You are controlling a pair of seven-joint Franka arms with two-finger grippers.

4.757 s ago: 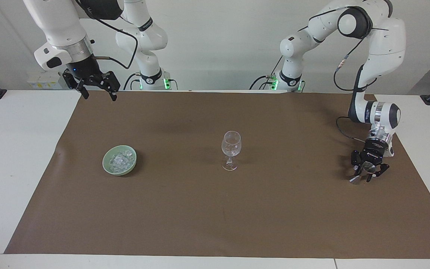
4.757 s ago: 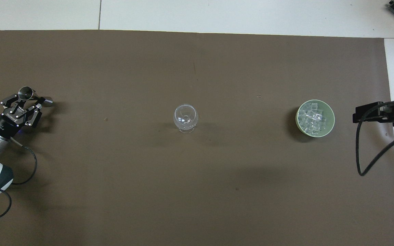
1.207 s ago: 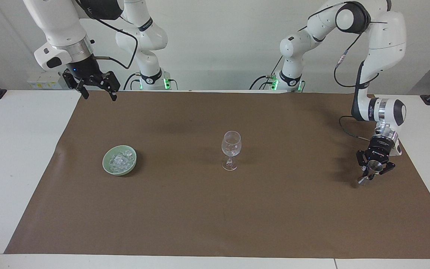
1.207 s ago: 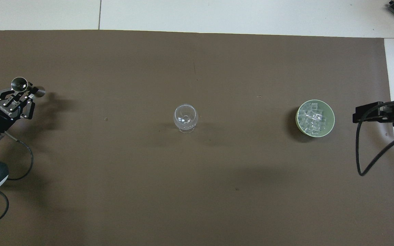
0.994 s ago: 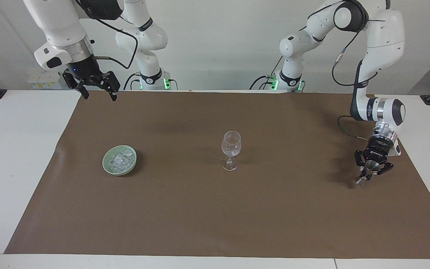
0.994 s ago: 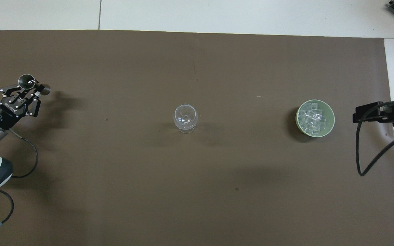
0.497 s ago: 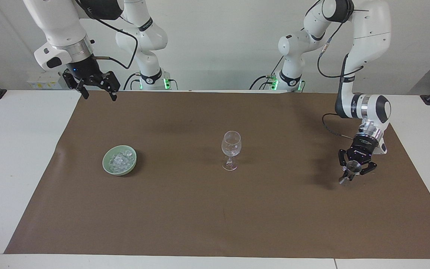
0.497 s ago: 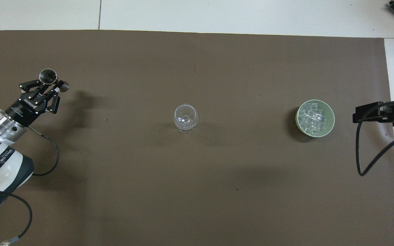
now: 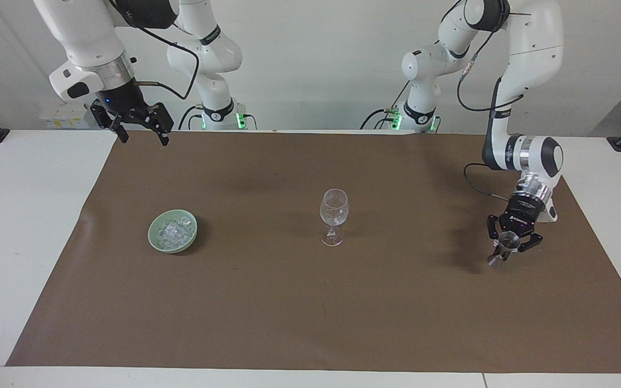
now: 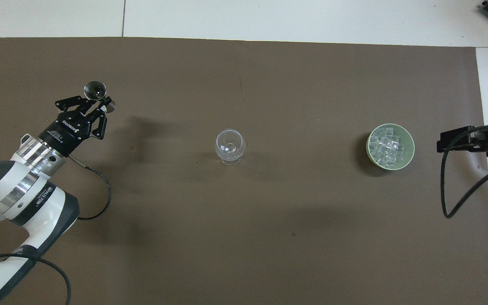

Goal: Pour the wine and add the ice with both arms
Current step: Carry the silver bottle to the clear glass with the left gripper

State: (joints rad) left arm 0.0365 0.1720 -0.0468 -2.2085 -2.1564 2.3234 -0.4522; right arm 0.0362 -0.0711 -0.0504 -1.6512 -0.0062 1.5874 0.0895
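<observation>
i have the left gripper (image 9: 509,246) clenched on a small metal measuring cup (image 9: 502,253) — a double-ended jigger, tilted, one mouth up and the other end slanting down — carried in the air over the brown mat (image 9: 310,318), well apart from the wine glass (image 9: 333,215) and toward the left arm's end of the table from it. the glass stands upright and alone mid-mat. the ice (image 10: 389,145) sits piled in the pale green bowl (image 9: 155,241), toward the right arm's end of the table from the glass and at about the same nearness to the robots. the right gripper (image 9: 139,129) waits high over the mat's edge at the right arm's end of the table, well apart from the glass, its fingers spread and empty.

my worry is the tilt: i can't see whether the jigger holds liquid, but at this slant any wine could slop onto the mat before it gets over the glass. the grip looks to be on a narrow waist, so a quick swing may let the cup rotate or slip. the glass is tall on a thin stem — if i bring the jigger in too low, a nudge to the rim could tip it. and a pour begun off-centre would miss the narrow mouth.
</observation>
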